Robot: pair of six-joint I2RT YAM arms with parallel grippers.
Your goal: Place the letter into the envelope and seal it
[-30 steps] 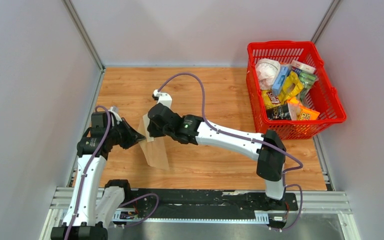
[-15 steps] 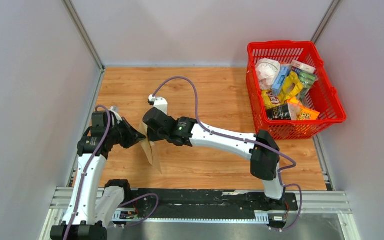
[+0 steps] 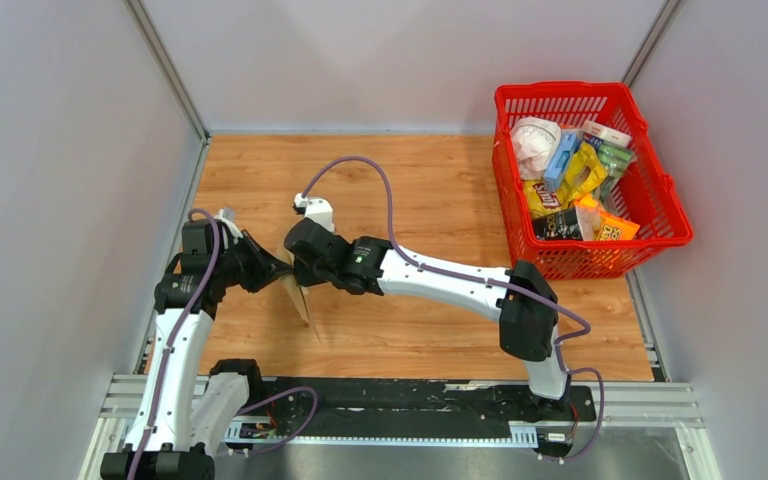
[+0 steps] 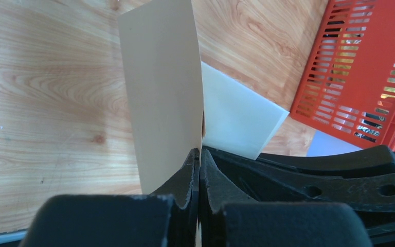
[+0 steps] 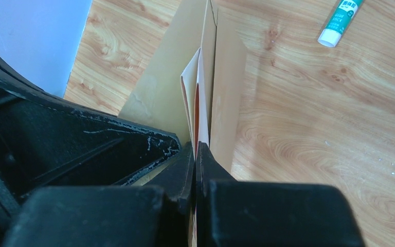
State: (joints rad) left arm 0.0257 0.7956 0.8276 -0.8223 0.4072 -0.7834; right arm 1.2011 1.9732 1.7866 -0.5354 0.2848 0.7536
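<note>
1. Raised on edge off the bench (image 3: 430, 330), towards its left side and between the two arms: the envelope (image 4: 159, 87), tan and flat.
2. Pinched along one edge by the left tool (image 4: 199, 152), jaws pressed together on the paper with no gap showing. Probably gripped this way to keep the pocket upright and steady as a target.
3. Just behind that tan panel, slanting towards the right arm: the letter (image 4: 239, 118), pale, one corner jutting clear.
4. Clamped in the right tool (image 5: 195, 146), jaws likewise tight together. From that wrist, a thin pale sheet wedged between two tan layers, so seemingly part-way into the pocket but not fully in.
5. Judged as mid-insertion, with the sheet fed edge-first, presumably to avoid buckling.
6. Next, probably: slide the sheet deeper along the pocket, then let go without dragging it back out.
7. Risks: crumpling at the mouth, or slipping down the wrong side of a layer. Pocket layers hard to tell apart from here.
8. Lying on the wood well apart from the paper: a glue stick (image 5: 341, 21), presumably for the sealing step, not yet taken up.
9. Far right, out of play: a red basket (image 3: 558, 90) of packets.
</note>
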